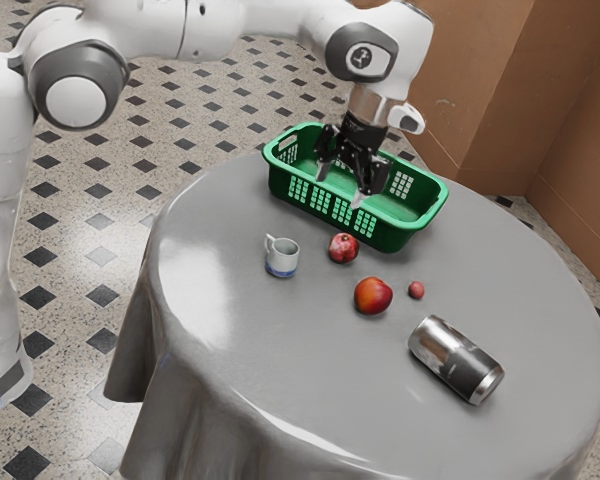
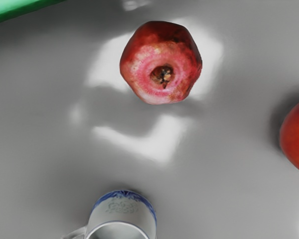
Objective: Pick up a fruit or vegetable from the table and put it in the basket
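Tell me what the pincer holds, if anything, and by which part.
Nothing is held: the pincer is open, its fingers apart and gripping nothing between them.

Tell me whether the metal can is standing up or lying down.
Lying down: the can rests on its side on the table, its long curved side against the cloth and one round end facing outward.

Mug: white, upright, blue band round the base, handle on one side. Can: silver and dark grey, lying on its side, well apart from the mug. Beyond, noted: pale speckled floor with dark diamond insets, and brown walls.
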Controlling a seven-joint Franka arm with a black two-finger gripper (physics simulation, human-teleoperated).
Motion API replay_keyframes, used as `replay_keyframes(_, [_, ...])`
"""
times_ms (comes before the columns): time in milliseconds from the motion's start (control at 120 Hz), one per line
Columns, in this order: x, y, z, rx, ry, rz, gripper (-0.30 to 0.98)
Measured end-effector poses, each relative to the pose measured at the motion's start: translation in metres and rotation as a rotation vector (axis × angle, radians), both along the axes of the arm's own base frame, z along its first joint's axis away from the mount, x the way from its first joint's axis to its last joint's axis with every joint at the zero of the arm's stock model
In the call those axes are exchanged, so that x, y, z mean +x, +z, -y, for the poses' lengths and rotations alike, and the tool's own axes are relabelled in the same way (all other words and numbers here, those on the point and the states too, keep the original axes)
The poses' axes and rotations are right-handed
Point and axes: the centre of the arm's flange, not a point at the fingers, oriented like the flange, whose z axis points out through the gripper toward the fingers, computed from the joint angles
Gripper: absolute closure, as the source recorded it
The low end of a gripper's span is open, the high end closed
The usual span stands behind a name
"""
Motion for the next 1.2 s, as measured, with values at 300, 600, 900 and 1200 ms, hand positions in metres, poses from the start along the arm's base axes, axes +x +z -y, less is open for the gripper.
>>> replay_keyframes(300, [-0.007, -0.018, -0.031, 0.026, 0.097, 0.042, 0.0])
replay_keyframes(600, [0.009, -0.057, -0.014, 0.035, 0.1, 0.061, 0.0])
replay_keyframes(900, [0.022, -0.068, -0.01, 0.039, 0.115, 0.098, 0.0])
replay_keyframes(1200, [0.039, -0.088, -0.013, 0.05, 0.129, 0.085, 0.0])
